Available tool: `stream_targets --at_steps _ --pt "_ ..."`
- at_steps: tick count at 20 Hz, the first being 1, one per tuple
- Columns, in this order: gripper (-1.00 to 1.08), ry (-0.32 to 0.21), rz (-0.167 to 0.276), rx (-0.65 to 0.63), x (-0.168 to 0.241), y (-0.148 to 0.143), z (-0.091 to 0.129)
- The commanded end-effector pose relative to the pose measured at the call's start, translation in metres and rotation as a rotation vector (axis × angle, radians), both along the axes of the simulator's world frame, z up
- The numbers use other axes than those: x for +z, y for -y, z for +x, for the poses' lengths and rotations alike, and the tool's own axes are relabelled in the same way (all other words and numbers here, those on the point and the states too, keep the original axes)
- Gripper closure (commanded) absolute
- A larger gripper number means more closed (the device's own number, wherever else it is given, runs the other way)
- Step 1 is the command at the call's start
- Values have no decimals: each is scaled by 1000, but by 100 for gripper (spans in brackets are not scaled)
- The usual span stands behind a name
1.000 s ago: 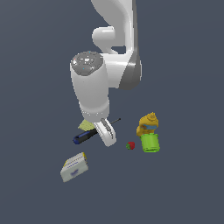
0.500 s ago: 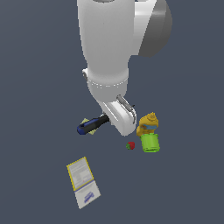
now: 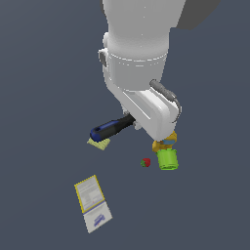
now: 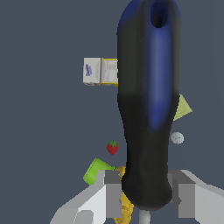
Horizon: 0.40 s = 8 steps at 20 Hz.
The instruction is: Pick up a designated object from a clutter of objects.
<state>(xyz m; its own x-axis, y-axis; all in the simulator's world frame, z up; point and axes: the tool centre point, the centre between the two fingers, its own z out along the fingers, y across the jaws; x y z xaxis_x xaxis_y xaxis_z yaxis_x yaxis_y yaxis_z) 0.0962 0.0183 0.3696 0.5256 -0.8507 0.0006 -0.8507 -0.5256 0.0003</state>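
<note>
Compared with half a second ago, the arm fills more of the exterior view, and the screwdriver (image 3: 111, 128) it carries sits higher in the picture, farther above the yellow pad (image 3: 99, 143) than before. The yellow-and-white box (image 3: 93, 202) lies flat, as it did then, well apart from the rest on the exterior view's left. The strawberry (image 3: 145, 162), green cup (image 3: 168, 159) and orange-yellow lump (image 3: 163, 144) keep their places.

The tool (image 4: 145, 199) is closed on the screwdriver, gripping the black end of the handle where it meets the shaft. In the wrist view one grey finger (image 4: 112, 195) presses each side of the handle, and a short stub of grey shaft shows just past them. The handle runs away from the fingers, black near the grip and dark blue toward its far end, which has a hole in it. In the exterior view the handle sticks out sideways from under the white wrist toward the exterior view's left, roughly level, with its blue tip over the pad but clear of it. The tool itself shows at the end of the arm in that view.

The strawberry lies just beside the cup, which lies on its side, touching the lump. A small grey ball (image 4: 176, 138) shows in the wrist view near the pad's corner.
</note>
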Motion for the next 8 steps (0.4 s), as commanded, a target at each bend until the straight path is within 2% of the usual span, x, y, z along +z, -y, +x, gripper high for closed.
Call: stream_targets --at_steps 1,8 --pt "108 0 0 0 9 -4 2" --pt "108 0 1 0 16 -7 5"
